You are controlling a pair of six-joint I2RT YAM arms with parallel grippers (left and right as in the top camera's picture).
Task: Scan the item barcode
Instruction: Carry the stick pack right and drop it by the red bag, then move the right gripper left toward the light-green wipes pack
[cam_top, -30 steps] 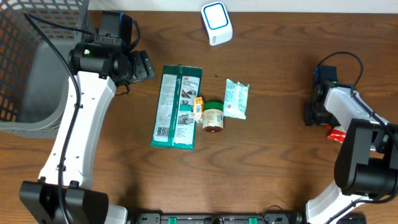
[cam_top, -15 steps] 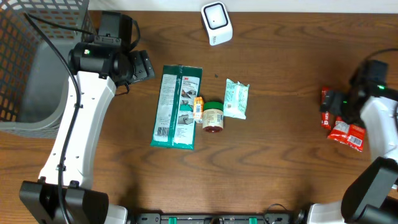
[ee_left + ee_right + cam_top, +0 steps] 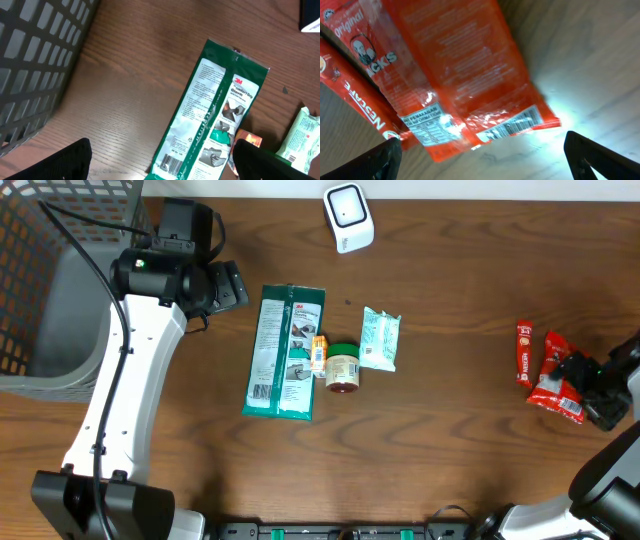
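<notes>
Shop-checkout setup: scanner (image 3: 348,216), plastic basket (image 3: 30,240) and packaged goods (image 3: 285,352) on a wooden table (image 3: 450,430)

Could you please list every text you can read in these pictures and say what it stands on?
"3M": on the green package.
"NESCAFE": on the red stick.
"Original": on the red pouch.
The fine print on these, and the labels of the jar and the pale sachet, are too blurred to read.

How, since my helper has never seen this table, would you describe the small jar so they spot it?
Start at the long green glove pack in the middle of the table. Just right of it, between a small orange box and a pale green packet, is the jar. It alone is round, with a green lid and tan label.
</notes>
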